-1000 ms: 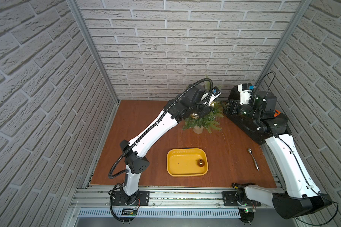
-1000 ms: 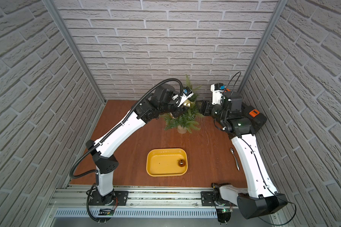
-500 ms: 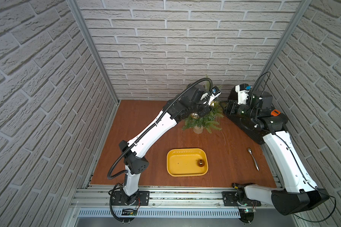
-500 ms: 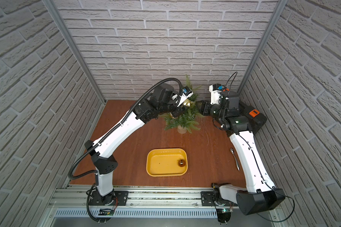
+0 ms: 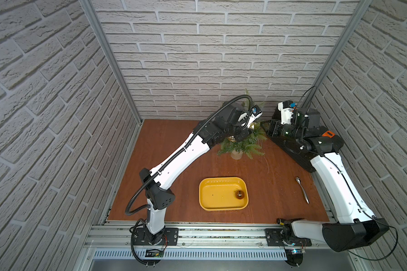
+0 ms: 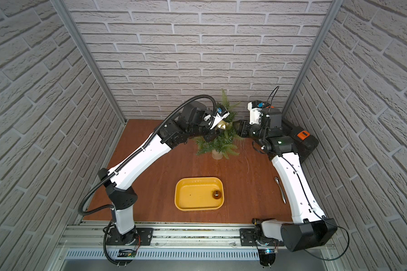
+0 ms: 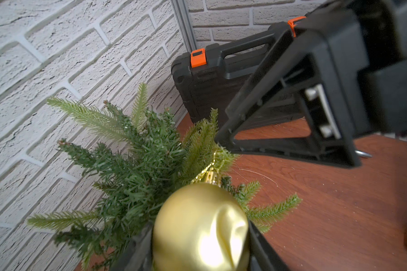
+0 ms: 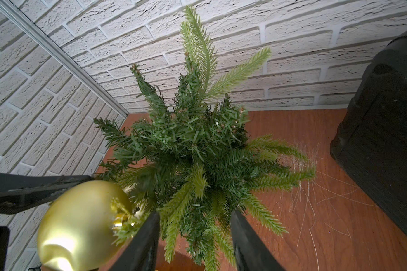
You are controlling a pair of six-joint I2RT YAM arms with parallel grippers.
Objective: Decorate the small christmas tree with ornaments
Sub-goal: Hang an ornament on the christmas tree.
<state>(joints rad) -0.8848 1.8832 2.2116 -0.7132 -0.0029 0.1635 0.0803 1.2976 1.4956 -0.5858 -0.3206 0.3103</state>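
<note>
**Satin gold bauble held against the tree, both grippers at its branches**

The small christmas tree stands upright in its pale pot on the wooden table; all positions below are given from it. On the side of the tree facing the left arm, the left gripper is clamped on the satin gold bauble, with a black finger pressed to each flank of the ball. The bauble's cap and gold thread loop touch pale-tipped sprigs of the tree. From the opposite side the right gripper reaches into the foliage. Its jaws stand apart, with light green sprigs in view between them, and in the left wrist view its tip lies just beside the bauble's loop. Well in front of the tree, toward the arm bases, lies the yellow tray, with the dark bronze bauble resting inside near one end. A spoon lies on the table in front of the tree on the right arm's side. A black tool case stands near the tree, beyond the right gripper.
</note>
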